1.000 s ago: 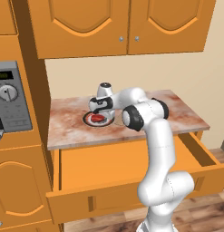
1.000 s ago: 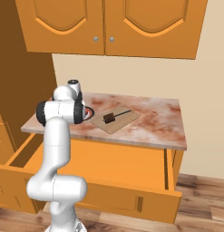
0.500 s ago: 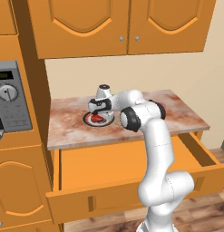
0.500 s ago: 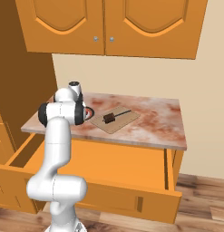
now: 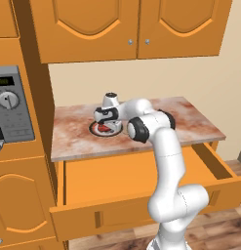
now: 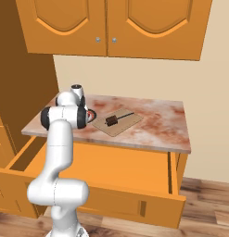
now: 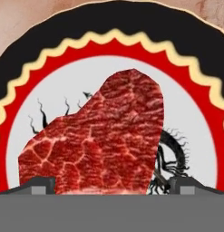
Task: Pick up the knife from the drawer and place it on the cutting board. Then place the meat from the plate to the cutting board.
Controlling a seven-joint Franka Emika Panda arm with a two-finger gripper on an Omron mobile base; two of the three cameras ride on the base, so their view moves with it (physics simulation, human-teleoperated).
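Here: pincer (image 7: 111, 186) wide | meat (image 7: 104, 140) lower edge cut off

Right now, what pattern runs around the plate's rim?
The plate has a black rim, then a red ring with a cream zigzag edge; clearest in the hand view.

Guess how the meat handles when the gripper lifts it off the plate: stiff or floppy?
Probably floppy: the meat is a thin flat slab, so its ends may droop. Likely slick on the glossy plate. The open gripper straddles its lower edge.

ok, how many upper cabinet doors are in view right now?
3. The left door and the right door hang side by side above the counter, knobs meeting at the centre. Part of another door shows above the microwave.
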